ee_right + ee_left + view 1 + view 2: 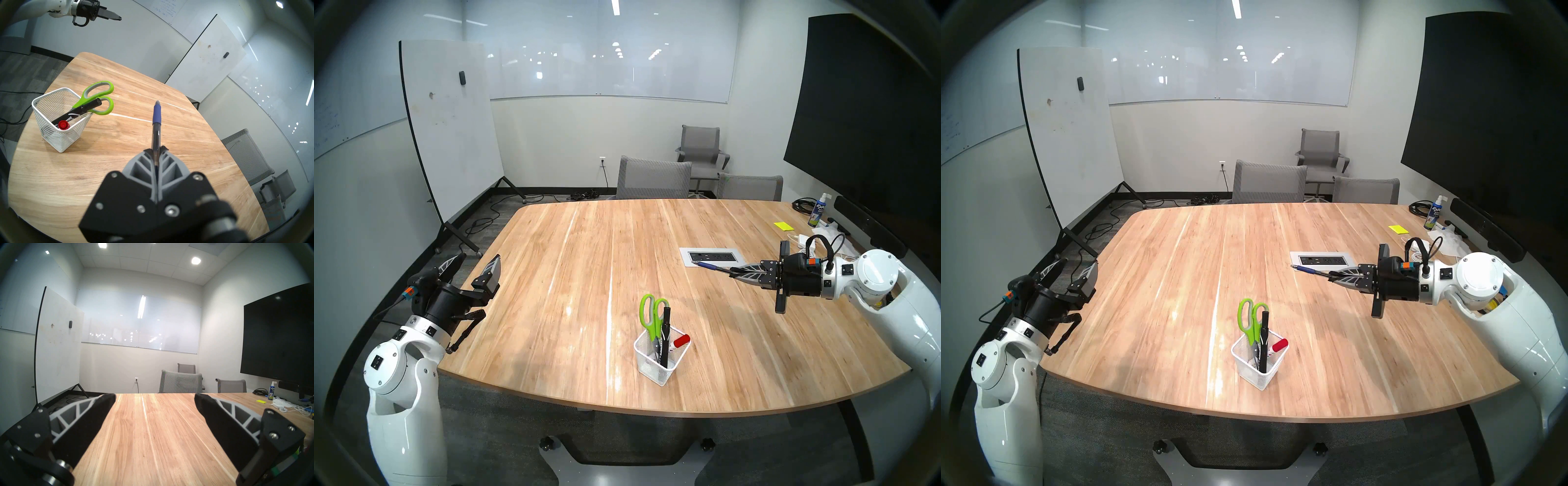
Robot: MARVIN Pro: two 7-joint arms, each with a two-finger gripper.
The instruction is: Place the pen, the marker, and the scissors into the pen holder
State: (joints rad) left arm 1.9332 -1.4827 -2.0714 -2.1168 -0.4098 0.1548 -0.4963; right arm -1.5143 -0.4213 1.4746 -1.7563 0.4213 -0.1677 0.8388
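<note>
The white mesh pen holder (pixel 660 366) (pixel 1258 368) (pixel 57 134) stands near the table's front edge. In it stand the green-handled scissors (pixel 651 312) (pixel 1249 315) (pixel 97 95), a black marker (pixel 665 334) (pixel 1263 334) (pixel 79 110) and a red-capped marker (pixel 681 340) (pixel 1279 345) (pixel 63 125). My right gripper (pixel 734 270) (pixel 1334 275) (pixel 157 150) hangs above the table's right side, shut on the blue pen (pixel 709 267) (pixel 1309 270) (pixel 156 118), whose tip sticks out ahead of the fingers toward the table's middle. My left gripper (pixel 477 263) (pixel 1076 269) (pixel 154 400) is open and empty over the table's left edge.
A power outlet panel (pixel 709 256) (pixel 1322 260) is set into the table beyond the pen. At the far right lie a spray bottle (pixel 818 212), a yellow sticky pad (pixel 783 225), cables and tissues. Grey chairs (pixel 655 178) stand behind the table, a whiteboard (pixel 449 129) at the left.
</note>
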